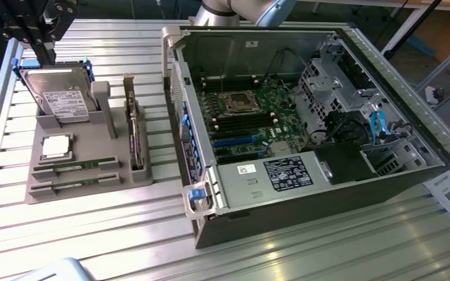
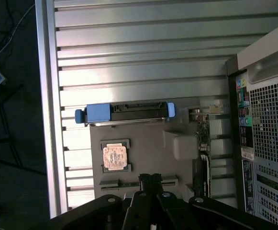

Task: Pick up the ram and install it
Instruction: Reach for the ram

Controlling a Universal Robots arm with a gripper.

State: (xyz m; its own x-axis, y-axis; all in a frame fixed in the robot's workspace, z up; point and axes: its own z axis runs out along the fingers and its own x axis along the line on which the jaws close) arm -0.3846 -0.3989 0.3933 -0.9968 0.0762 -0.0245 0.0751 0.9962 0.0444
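Observation:
Two ram sticks, thin green strips, lie in slots at the near end of the grey parts holder point(image 1: 92, 193): one ram point(image 1: 77, 165) and a second point(image 1: 75, 183) beside it. From the wrist I see a ram point(image 2: 122, 183) just past my fingertips. My gripper point(image 1: 47, 55) hangs above the back of the holder, over the hard drive point(image 1: 61, 93), well clear of the ram. Its black fingers point(image 2: 150, 178) are pressed together with nothing between them. The open computer case point(image 1: 381, 170) lies on the exterior view's right, with its motherboard point(image 1: 248, 123) exposed.
A square silver processor chip point(image 1: 57, 146) sits between the drive and the ram. A dark expansion card point(image 1: 135, 137) stands on edge along the holder's side nearest the case. The ribbed metal table point(image 1: 92, 240) has bare room in front.

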